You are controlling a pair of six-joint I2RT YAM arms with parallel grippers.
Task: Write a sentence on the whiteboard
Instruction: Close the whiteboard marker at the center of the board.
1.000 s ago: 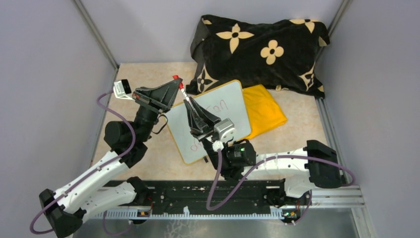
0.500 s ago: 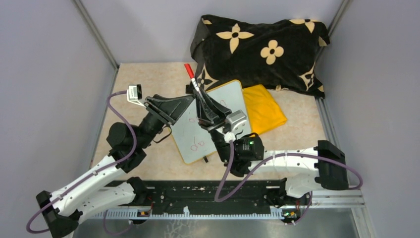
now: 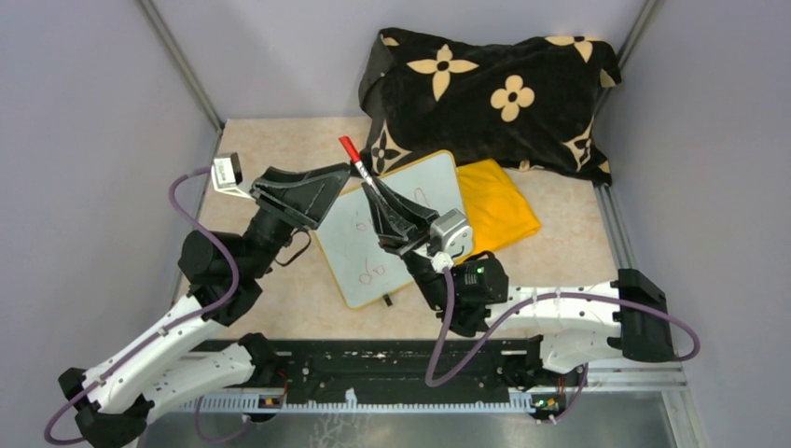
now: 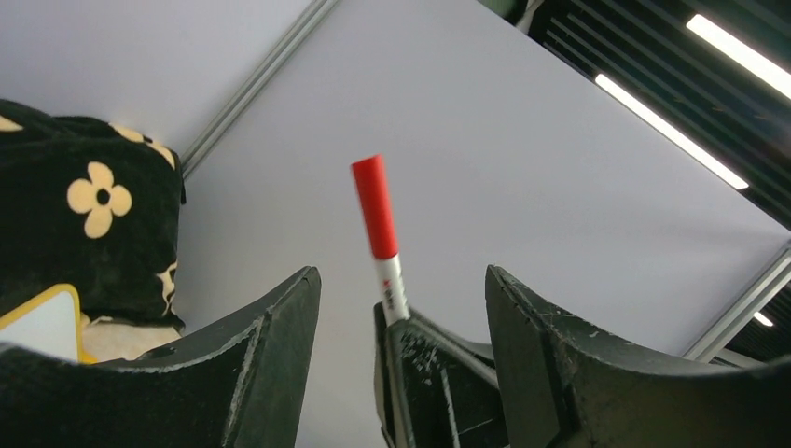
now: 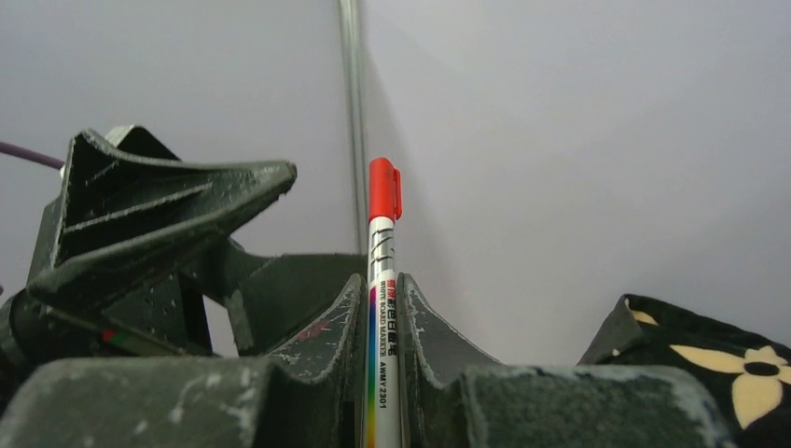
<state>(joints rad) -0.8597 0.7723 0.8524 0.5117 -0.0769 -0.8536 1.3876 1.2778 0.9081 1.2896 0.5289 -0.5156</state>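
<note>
Right now the flat white whiteboard [image 3: 350, 254] with rounded corners and a thin orange-yellow rim lies on the beige marbled table [image 3: 270, 140], turned at a slant. On it are the thin red handwritten letters of the sentence [image 3: 370, 273], a few marks near its near edge and a few more toward its far end, too small to read from the top view.

Above the whiteboard's middle the right hand [image 3: 372, 190] is clenched on a slim white marker [image 5: 383, 245] with rainbow print on its barrel. The marker stands nearly upright between the two black fingers, with its red cap at the upper end, well clear of the whiteboard. Its lower end is hidden inside the hand.

Over the whiteboard's left edge hangs the left hand [image 3: 328, 191], released, with its fingers [image 4: 280, 322] spread wide. In the left wrist view the marker rises in the gap between them, touching neither.

Just beyond the whiteboard's far corner sits a black plush pillow [image 3: 485, 89] with cream flower shapes. A folded yellow cloth [image 3: 499, 210] lies against the whiteboard's right edge.
</note>
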